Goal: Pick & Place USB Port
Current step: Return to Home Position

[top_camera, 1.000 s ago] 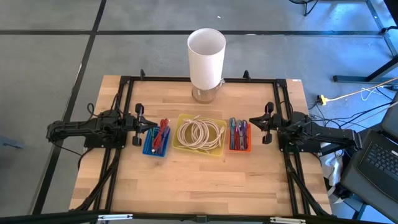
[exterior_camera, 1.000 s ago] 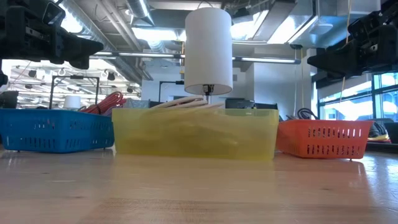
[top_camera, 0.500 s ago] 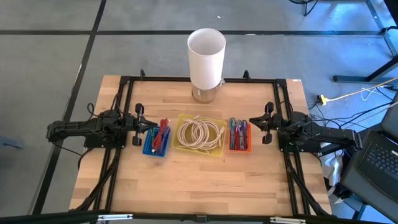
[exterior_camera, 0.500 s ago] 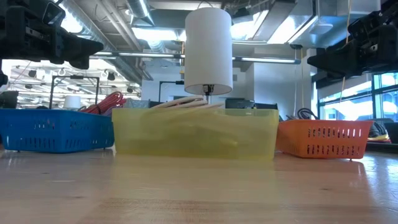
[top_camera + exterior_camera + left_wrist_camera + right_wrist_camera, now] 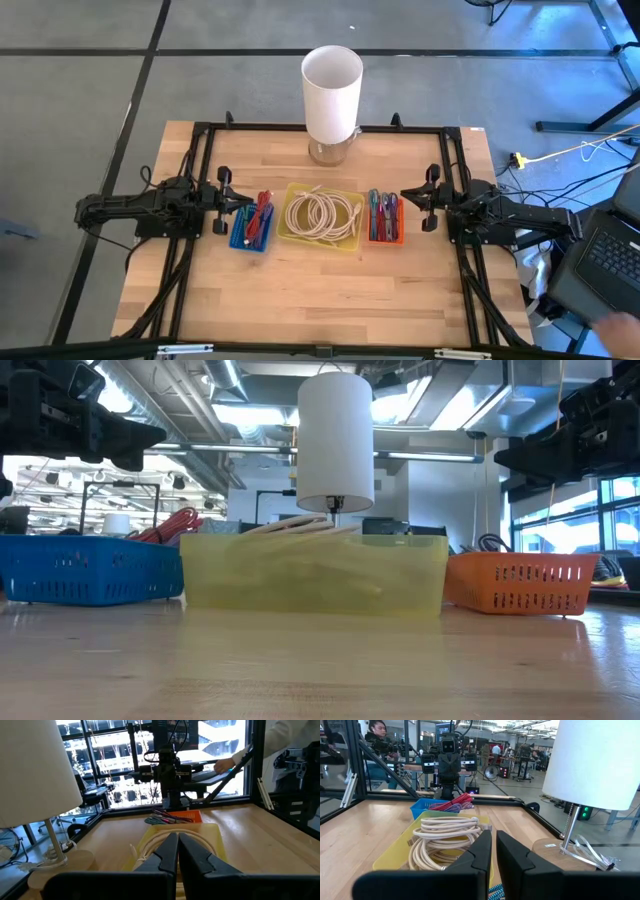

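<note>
Butcher-block wood table [image 5: 330, 290]: coiled beige cable [image 5: 447, 831] in translucent yellow bin [image 5: 312, 575]; left gripper [image 5: 243, 205], right gripper [image 5: 408, 198] pinched closed, empty.

Laptop [image 5: 610, 262] cut by the right edge, orange bin [image 5: 520, 582] contents hidden in low view, lamp shade [image 5: 30, 770] cropped.

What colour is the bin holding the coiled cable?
A yellow bin; the high view shows it best.

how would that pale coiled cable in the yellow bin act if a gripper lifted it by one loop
Likely floppy: the pale coiled cable lies in loose, uneven loops, so one lifted strand would probably sag and uncoil. It is probably light for its bulk. It may also drag on the yellow bin, since some strands rise above its rim.
</note>
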Robot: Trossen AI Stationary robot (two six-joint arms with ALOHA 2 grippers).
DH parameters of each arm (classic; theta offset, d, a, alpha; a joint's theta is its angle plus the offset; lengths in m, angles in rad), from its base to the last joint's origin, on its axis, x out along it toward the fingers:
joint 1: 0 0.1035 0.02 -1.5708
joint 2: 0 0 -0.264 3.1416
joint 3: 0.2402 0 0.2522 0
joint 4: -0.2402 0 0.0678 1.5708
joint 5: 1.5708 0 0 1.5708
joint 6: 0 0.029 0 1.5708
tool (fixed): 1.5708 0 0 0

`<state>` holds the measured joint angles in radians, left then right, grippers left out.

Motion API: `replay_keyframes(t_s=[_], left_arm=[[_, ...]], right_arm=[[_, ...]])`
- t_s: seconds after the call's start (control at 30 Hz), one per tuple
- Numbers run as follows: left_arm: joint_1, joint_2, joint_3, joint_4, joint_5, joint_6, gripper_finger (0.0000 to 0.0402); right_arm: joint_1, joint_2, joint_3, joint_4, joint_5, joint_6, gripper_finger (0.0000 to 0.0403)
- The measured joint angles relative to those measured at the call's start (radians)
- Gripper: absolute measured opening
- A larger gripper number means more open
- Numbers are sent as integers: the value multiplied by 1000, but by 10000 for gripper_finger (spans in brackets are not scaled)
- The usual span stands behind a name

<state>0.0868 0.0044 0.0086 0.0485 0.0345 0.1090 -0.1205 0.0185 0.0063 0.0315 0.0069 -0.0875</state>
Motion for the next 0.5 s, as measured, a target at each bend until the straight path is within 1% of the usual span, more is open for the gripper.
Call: replay_keyframes(t_s=[0.13,0.33,0.5], left_arm=[[0,0,0,0,0,0,6],[0,0,0,0,0,0,6],[0,0,0,0,0,0,6]], right_arm=[[2,0,0,0,0,0,31],[48,0,0,0,-3,0,31],[50,0,0,0,-3,0,31]])
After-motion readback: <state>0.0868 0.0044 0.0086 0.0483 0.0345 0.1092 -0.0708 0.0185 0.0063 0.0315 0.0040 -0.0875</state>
